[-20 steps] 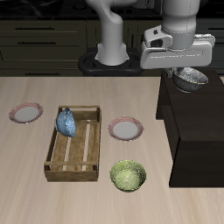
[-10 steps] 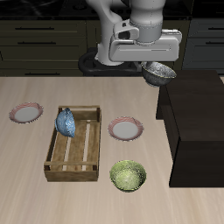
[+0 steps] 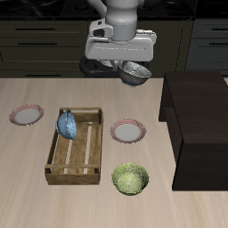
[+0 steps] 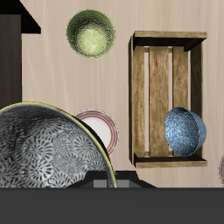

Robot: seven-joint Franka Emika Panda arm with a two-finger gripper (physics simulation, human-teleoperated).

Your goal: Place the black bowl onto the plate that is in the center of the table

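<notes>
My gripper (image 3: 132, 69) is shut on the black bowl (image 3: 134, 73) and holds it tilted high above the table (image 3: 27, 196), behind the central plate (image 3: 127, 132). The bowl's speckled grey inside and yellow rim fill much of the wrist view (image 4: 44, 149). The plate, white with a pinkish-red rim, lies on the table beside the wooden crate; in the wrist view (image 4: 103, 128) the bowl covers part of it. My fingertips show at the bowl's rim at the bottom of the wrist view.
A wooden crate (image 3: 76, 147) holds a blue bowl (image 3: 67, 124). A green-yellow bowl (image 3: 131, 178) sits near the table's front edge. A second plate (image 3: 26, 114) lies beyond the crate. A dark cabinet block (image 3: 198, 125) stands beside the central plate.
My gripper has carried the black bowl sideways from above the dark cabinet to above the table behind the central plate, staying high.
</notes>
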